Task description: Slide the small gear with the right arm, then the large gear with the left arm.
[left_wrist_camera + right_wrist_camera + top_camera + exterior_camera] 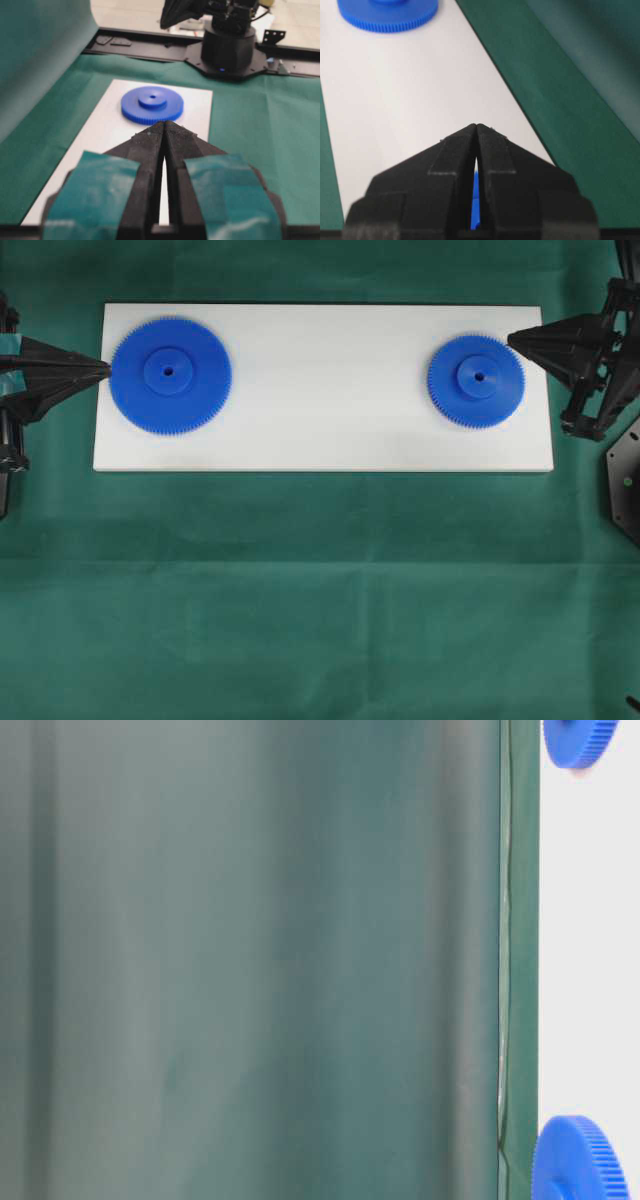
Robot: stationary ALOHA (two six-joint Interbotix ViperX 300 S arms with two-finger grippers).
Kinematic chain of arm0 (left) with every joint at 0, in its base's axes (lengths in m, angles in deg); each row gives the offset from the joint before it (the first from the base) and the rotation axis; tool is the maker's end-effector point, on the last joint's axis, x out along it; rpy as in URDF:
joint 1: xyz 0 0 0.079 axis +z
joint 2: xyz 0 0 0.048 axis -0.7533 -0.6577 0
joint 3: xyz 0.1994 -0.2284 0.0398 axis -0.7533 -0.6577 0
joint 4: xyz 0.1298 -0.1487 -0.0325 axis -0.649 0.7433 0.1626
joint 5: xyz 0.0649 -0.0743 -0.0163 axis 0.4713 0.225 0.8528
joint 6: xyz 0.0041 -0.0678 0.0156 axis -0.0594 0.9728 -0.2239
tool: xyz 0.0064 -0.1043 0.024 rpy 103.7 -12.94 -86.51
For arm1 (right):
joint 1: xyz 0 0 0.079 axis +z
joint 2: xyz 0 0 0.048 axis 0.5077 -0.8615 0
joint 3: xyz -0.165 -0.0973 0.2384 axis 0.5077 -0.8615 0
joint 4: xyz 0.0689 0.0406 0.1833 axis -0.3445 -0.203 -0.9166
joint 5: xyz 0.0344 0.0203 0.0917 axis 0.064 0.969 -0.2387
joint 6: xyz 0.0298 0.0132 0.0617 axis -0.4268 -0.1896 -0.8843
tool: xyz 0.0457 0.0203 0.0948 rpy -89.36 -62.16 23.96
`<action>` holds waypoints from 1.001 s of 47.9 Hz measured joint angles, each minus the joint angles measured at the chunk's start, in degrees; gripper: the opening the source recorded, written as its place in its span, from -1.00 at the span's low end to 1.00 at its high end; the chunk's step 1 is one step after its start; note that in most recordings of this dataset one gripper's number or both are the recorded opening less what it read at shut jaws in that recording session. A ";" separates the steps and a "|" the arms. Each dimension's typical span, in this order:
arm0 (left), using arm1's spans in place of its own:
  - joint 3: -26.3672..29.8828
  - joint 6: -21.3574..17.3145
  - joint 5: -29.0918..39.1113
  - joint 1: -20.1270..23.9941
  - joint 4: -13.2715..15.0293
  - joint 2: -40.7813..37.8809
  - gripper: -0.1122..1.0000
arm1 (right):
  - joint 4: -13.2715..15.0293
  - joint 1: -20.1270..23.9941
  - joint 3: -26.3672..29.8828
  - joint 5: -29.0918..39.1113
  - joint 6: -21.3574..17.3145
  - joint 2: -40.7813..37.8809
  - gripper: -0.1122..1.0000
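The large gear [170,375] lies flat at the left end of the white board [320,440]. My left gripper [108,367] is shut and empty, and in the overhead view its pointed tip meets the gear's left rim. The small gear [477,380] lies flat at the right end. My right gripper [510,337] is shut and empty, with its tip at that gear's upper right rim. In the left wrist view the shut left gripper [164,123] points at the small gear [152,105] far ahead. In the right wrist view, blue shows through the slit behind the shut right gripper [477,125], and the large gear [387,15] lies far ahead.
Green cloth [320,600] covers the table around the board. The board's middle, between the gears, is bare white. The right arm's black base [227,45] and a black frame stand beyond the board's right end. A black plate [622,480] lies at the right edge.
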 measured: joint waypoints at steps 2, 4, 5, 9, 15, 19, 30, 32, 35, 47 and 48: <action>0.00 0.00 0.00 -0.09 0.00 0.00 -0.79 | 0.09 -0.18 0.35 0.35 0.00 -0.18 0.12; 0.00 0.00 0.00 0.00 0.00 0.00 -0.79 | 0.09 -0.26 0.53 0.62 0.00 -0.35 0.12; 0.00 0.00 0.00 0.00 0.00 0.00 -0.79 | 0.09 -0.26 0.53 0.62 -0.09 -0.44 0.12; -0.09 0.09 0.00 0.00 0.00 0.00 -0.79 | 0.09 -0.70 0.97 1.14 -0.88 -0.62 0.12; -0.09 0.09 0.00 0.00 0.00 0.00 -0.79 | 0.00 -1.05 1.58 4.22 -3.52 -1.23 0.12; -0.09 0.35 0.00 -0.09 0.00 0.00 -0.79 | 0.09 -1.05 2.64 9.05 -5.71 -1.93 0.12; -0.09 0.35 0.00 0.00 0.00 0.00 -0.79 | 0.09 -1.05 6.68 20.57 -7.47 -2.99 0.12; -0.09 0.35 0.00 0.00 0.00 0.00 -0.79 | 0.09 -1.05 7.47 22.24 -7.47 -3.16 0.12; -0.09 0.26 0.00 0.00 -0.09 0.00 -0.79 | 0.09 -1.05 8.35 23.91 -7.47 -3.87 0.12; -0.09 0.35 0.00 0.00 0.00 0.00 -0.79 | 0.09 -1.05 9.40 25.31 -7.56 -7.12 0.12; -0.09 0.35 0.00 0.00 0.00 0.00 -0.79 | 0.09 -1.05 9.40 25.31 -7.56 -7.38 0.12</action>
